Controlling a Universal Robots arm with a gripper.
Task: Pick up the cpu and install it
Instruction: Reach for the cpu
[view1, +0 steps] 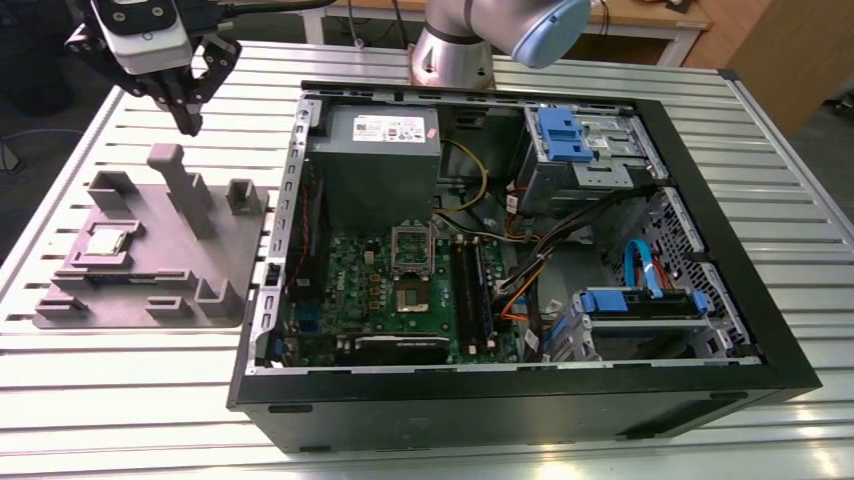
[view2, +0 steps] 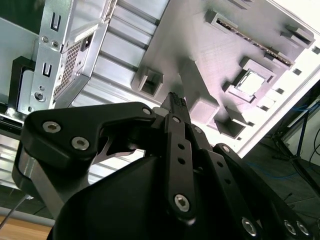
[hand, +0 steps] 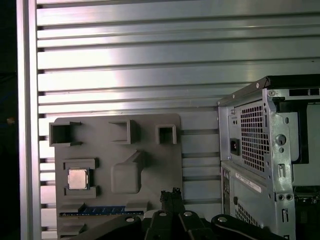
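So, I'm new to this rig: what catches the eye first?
The open computer case with a green motherboard, on the slatted table. At the exterior view's left, a grey tray holds the cpu, and the gripper hangs near it, jaws shut.

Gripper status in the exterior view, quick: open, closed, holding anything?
Gripper: closed, fingertips together, holding nothing. The cpu lies in its pocket on the grey tray, apart from the gripper.
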